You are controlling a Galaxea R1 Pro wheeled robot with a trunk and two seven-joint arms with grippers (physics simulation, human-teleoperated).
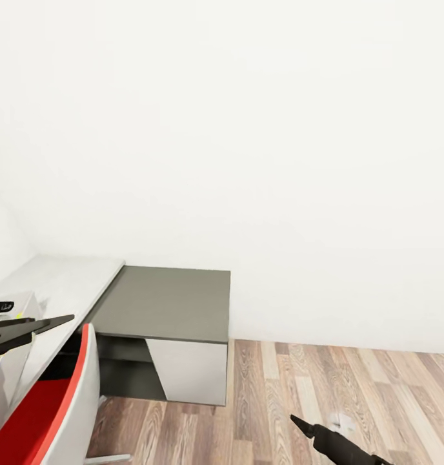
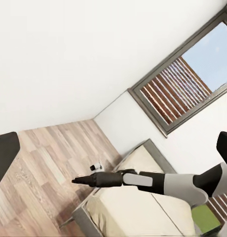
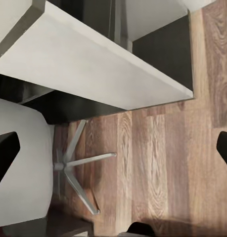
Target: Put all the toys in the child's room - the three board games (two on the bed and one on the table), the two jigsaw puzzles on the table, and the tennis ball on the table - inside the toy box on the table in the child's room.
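Both grippers have their fingers spread wide, holding nothing: the left gripper (image 1: 28, 329) hangs over the light part of the table (image 1: 161, 300), and the right gripper (image 1: 302, 425) hangs low over the wood floor (image 1: 351, 387). No writing can be read. A white wall (image 1: 248, 129) runs behind the table, and bare floor lies beside it. The bed (image 2: 138, 207) sits under a window (image 2: 185, 84). A red and white chair (image 1: 54, 413) stands at the table's edge.
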